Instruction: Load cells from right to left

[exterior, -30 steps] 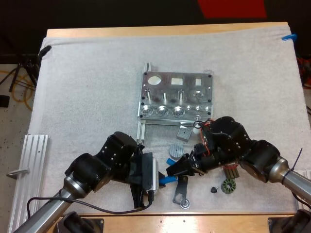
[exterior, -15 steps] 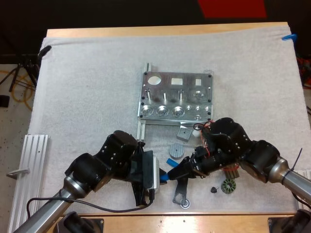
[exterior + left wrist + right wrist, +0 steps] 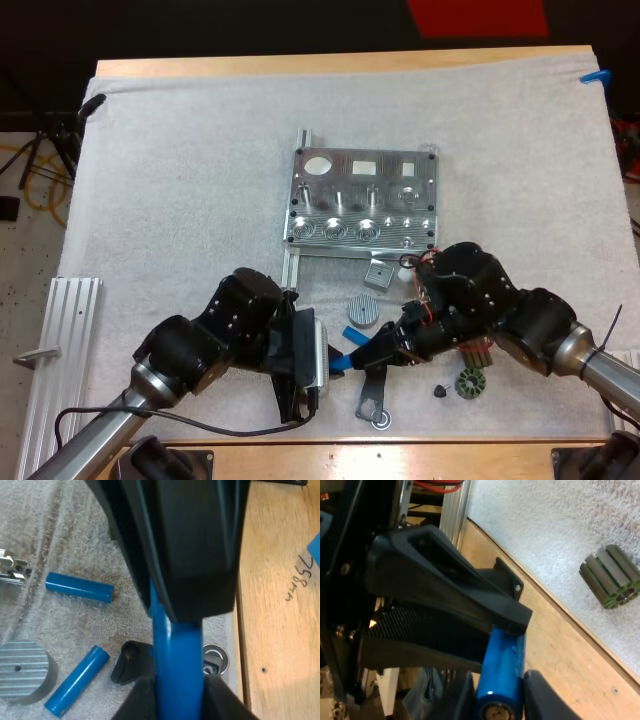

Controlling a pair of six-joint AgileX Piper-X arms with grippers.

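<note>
A blue cell [image 3: 340, 362] hangs between my two grippers, just above the mat's front edge. My left gripper [image 3: 328, 365] is shut on one end of it; in the left wrist view its fingers press the cell [image 3: 176, 670] from both sides. My right gripper [image 3: 358, 358] meets it from the right, and its fingers sit tight against the same cell [image 3: 501, 675]. Two more blue cells [image 3: 79, 587] [image 3: 77, 680] lie loose on the mat; one of them [image 3: 354, 333] shows beside the grippers. The metal fixture [image 3: 362, 198] stands at the mat's centre.
A ribbed grey disc [image 3: 363, 311] and a small grey block [image 3: 378, 274] lie between the fixture and the grippers. A metal bracket [image 3: 373, 395], a small dark part [image 3: 439, 390] and a slotted round piece [image 3: 468, 383] lie near the front edge. An aluminium rail [image 3: 60, 340] lies at the left.
My right gripper has closed on the cell held out by my left gripper and now sits around its free end. The left arm has barely moved.
</note>
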